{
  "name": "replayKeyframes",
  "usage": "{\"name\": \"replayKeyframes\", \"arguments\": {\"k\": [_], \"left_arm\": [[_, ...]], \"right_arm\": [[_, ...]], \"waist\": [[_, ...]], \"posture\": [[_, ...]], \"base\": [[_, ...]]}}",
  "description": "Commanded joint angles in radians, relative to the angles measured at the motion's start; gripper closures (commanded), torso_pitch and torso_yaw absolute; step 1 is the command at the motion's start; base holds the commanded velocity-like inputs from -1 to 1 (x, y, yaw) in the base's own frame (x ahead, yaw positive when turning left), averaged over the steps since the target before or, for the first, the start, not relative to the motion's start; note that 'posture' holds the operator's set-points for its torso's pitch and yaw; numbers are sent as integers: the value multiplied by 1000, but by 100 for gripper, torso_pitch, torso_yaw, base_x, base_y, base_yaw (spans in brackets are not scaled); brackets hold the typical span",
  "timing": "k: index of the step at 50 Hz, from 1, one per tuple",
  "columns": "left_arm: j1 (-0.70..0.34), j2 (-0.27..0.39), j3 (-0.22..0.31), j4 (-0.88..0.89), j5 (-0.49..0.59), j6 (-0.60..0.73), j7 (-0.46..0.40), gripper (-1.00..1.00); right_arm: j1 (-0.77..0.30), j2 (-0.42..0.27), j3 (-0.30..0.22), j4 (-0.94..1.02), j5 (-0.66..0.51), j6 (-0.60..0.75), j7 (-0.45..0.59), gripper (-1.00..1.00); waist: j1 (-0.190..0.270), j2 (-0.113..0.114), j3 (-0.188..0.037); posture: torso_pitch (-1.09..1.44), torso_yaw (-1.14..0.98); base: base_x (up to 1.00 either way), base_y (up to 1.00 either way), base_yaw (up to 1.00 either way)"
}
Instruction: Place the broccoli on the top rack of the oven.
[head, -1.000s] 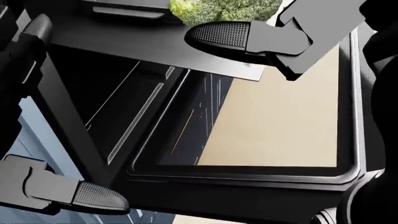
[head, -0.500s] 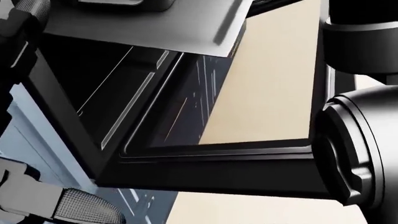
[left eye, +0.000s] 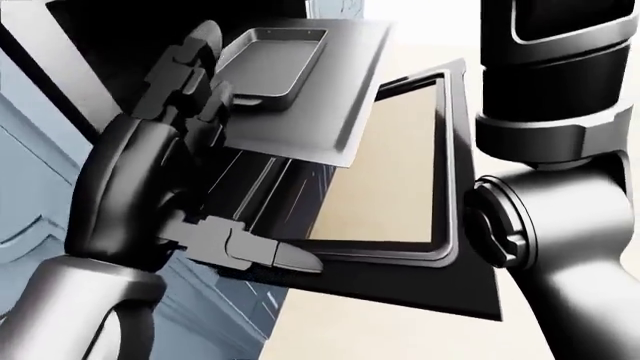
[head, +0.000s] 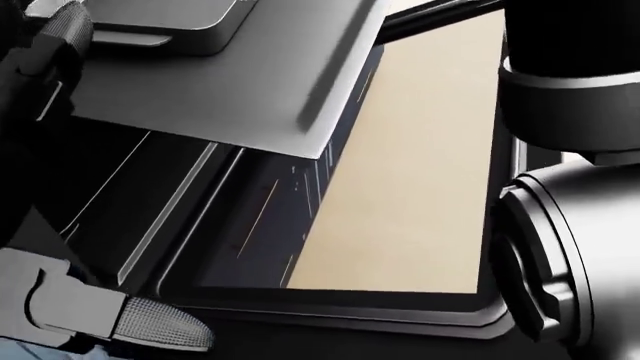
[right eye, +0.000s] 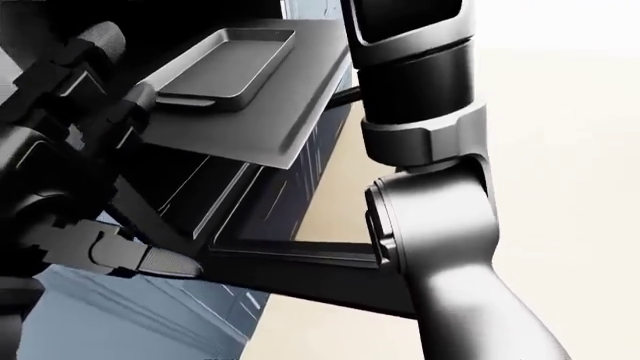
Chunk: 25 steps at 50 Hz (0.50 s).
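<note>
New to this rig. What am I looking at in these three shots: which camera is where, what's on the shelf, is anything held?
It is a simulated humanoid robot. All three cameras sit on its head and look down over its arms. The left hand stands open beside a grey oven rack that carries an empty tray. Below lies the open oven door. The big dark limb on the right is its right arm; that hand is out of view. No broccoli shows, and nothing is visibly held.

Head cameras, close, downward, sharing oven door (left eye: 420, 187)
</note>
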Motion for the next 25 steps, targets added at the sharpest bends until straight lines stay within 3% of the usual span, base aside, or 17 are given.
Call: {"name": "replayKeyframes", "arguments": {"k": [1, 5, 7, 11, 15, 16, 17, 19, 21, 25], "left_arm": [[-31, 10, 12, -4, 18, -26, -4, -100], [-33, 11, 8, -4, 22, -28, -2, -100], [-34, 12, 7, -4, 24, -27, -3, -100], [-33, 14, 8, -4, 26, -28, -5, -100], [-35, 15, 8, -4, 20, -28, 0, -100], [-34, 20, 16, -4, 9, -29, 2, -100], [-31, 23, 21, -4, 6, -29, 2, -100], [-29, 28, 29, -4, 0, -29, 1, -100], [-29, 28, 29, -4, -3, -29, 2, -100], [-33, 16, 9, -4, 22, -23, 2, -100]], "right_arm": [[-44, -17, -16, -28, -3, -11, -6, 100], [-43, -21, -7, -29, -13, -18, 2, 100], [-46, -17, -13, -26, -13, -20, 3, 100], [-49, -19, -12, -19, -17, -30, 8, 100], [-48, -20, -6, -17, -33, -40, 19, 100], [-52, -18, -12, -15, -30, -41, 17, 100], [-49, -19, -8, -20, -36, -40, 21, 100], [-47, -20, -7, -24, -41, -40, 24, 100], [-45, -17, -11, -31, -42, -37, 23, 100], [-44, -19, -13, -36, -43, -37, 26, 100]], "waist": [[-11, 16, -38], [-16, -29, -21], [-5, -72, -32], [-6, -38, -55], [-11, -16, -63], [-7, -16, -90], [-4, -26, -92], [4, -69, -99], [6, -88, -105], [15, -82, -87]], "posture": [[0, 0], [0, 0], [0, 0], [0, 0], [0, 0], [0, 0], [0, 0], [0, 0], [0, 0], [0, 0]], "base": [[0, 0, 0], [0, 0, 0], [0, 0, 0], [0, 0, 0], [0, 0, 0], [0, 12, 0], [0, 30, 0], [0, 43, 0], [0, 48, 0], [0, 49, 0]]}}
